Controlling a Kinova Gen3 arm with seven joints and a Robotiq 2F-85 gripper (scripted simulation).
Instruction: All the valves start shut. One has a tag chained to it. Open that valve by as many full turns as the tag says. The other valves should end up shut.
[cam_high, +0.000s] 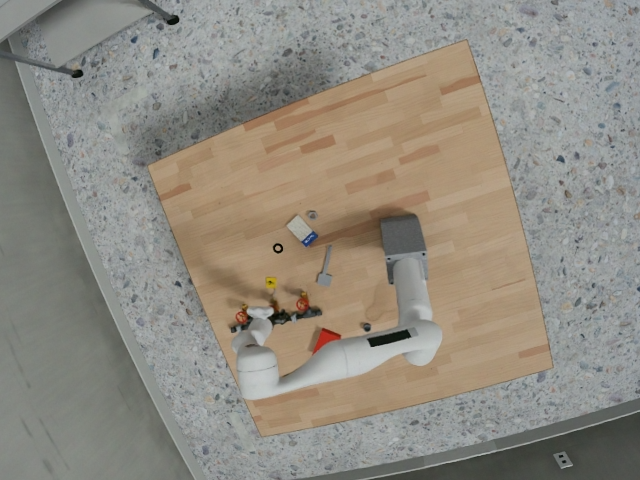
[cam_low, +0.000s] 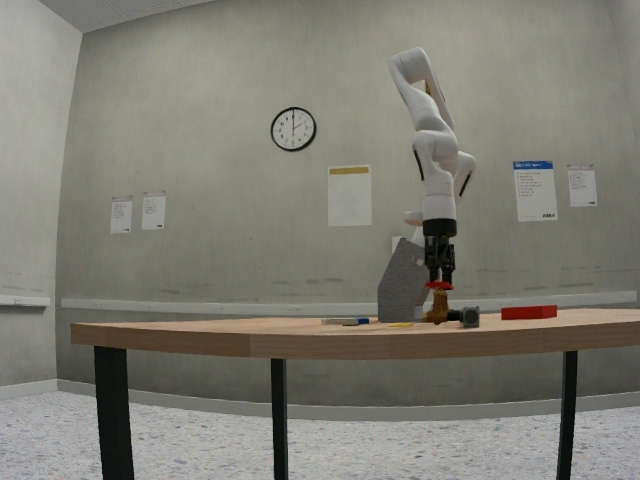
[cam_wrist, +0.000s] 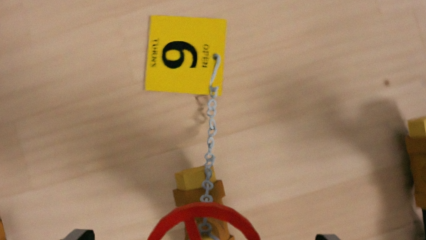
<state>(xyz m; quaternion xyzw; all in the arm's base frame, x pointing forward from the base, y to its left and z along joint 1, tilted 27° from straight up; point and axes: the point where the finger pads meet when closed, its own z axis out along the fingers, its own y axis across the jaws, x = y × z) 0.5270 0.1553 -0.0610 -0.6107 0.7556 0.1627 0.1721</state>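
Note:
Three brass valves with red handwheels stand in a row on one pipe on the wooden table (cam_high: 361, 155). The left valve (cam_high: 241, 316) and right valve (cam_high: 301, 303) (cam_wrist: 417, 160) are free. The middle valve's handwheel (cam_wrist: 202, 220) (cam_low: 439, 285) sits right under my wrist, so the arm hides it in the overhead view. A chain (cam_wrist: 211, 135) runs from it to a yellow tag (cam_wrist: 185, 55) (cam_high: 270, 281) reading "OPEN 6 TURNS". My gripper (cam_low: 439, 276) (cam_wrist: 202, 236) is open, its fingers spread to either side of this handwheel and just above it.
A white and blue box (cam_high: 301, 230), a black ring (cam_high: 278, 244), a grey tool (cam_high: 325, 268), a small nut (cam_high: 311, 212) and a red block (cam_high: 325, 339) (cam_low: 528, 312) lie nearby. The grey robot base (cam_high: 403, 237) (cam_low: 400, 289) stands behind the valves.

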